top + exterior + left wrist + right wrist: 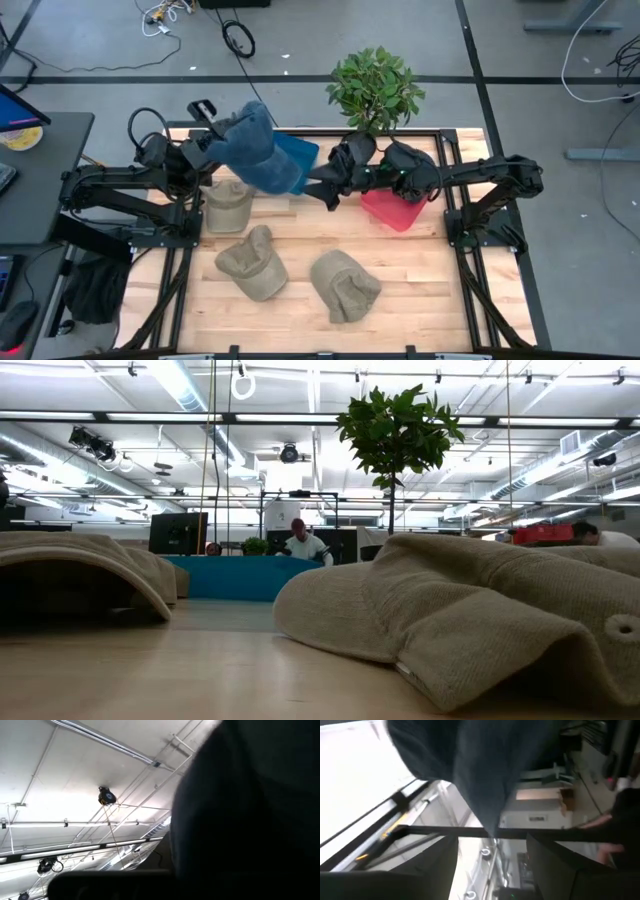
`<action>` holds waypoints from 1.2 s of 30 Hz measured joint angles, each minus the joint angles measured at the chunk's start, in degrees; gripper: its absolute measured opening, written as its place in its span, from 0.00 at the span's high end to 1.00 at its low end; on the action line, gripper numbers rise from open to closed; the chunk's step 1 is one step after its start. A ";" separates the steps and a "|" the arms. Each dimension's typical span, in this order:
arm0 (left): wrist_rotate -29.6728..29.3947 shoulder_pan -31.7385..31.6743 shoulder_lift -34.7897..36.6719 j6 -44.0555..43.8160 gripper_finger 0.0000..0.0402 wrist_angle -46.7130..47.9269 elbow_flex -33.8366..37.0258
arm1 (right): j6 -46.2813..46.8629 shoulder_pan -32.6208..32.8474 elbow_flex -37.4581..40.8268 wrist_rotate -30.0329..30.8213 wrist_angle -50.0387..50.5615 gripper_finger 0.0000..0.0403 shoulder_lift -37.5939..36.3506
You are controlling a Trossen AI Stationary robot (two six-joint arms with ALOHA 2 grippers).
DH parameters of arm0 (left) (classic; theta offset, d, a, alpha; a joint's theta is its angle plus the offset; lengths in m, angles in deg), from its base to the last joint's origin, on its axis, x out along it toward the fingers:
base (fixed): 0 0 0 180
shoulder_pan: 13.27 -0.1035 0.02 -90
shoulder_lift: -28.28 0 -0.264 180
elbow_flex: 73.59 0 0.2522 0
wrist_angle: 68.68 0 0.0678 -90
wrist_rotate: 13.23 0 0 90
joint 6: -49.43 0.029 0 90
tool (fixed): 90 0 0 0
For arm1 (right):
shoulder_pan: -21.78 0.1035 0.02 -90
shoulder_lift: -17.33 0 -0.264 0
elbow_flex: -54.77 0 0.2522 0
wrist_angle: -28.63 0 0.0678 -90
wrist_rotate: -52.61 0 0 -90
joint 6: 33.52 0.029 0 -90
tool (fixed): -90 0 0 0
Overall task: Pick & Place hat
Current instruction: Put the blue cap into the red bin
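In the high view a blue hat (252, 150) is held up over the table's far left part, above a teal bin (298, 158). My left gripper (213, 132) is shut on the hat at its left side. My right gripper (318, 186) reaches in from the right at the hat's lower right edge. In the right wrist view its fingers (555, 865) stand apart and a drooping point of the dark cloth (490, 820) hangs ahead of them. In the left wrist view the hat (250, 805) fills the right half. Neither the blue hat nor a gripper shows in the low view. My left gripper holds the blue hat by its left side (228, 138), coming tilted upward from the table's left. The hat is lifted clear of the table and bulges out to the right of the fingers. The hat itself hides the place of contact. My right gripper: I cannot tell whether its fingers touch the hat's edge (306, 182).
Three tan hats lie on the wooden table: one by the left arm (228, 205), two nearer the front (252, 262) (345, 285). A red bin (395, 210) sits under the right arm. A potted plant (375, 90) stands at the far edge.
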 joint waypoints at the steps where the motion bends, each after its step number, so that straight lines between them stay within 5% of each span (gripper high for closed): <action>1: 0.00 0.00 0.00 0.02 0.99 0.00 0.00 | 0.11 0.00 0.00 -0.38 0.74 0.41 0.00; 5: 0.00 0.01 0.00 0.00 0.99 -0.02 0.00 | 1.00 -0.02 -0.02 -1.19 1.02 0.41 -0.03; 13: 0.00 0.01 0.00 -0.36 0.99 0.01 0.00 | -0.36 -0.96 -0.02 9.80 1.85 0.44 -0.04; 36: 0.00 0.01 -0.04 -0.63 0.99 7.38 0.02 | -2.37 -1.03 -0.02 12.85 0.67 0.61 -0.04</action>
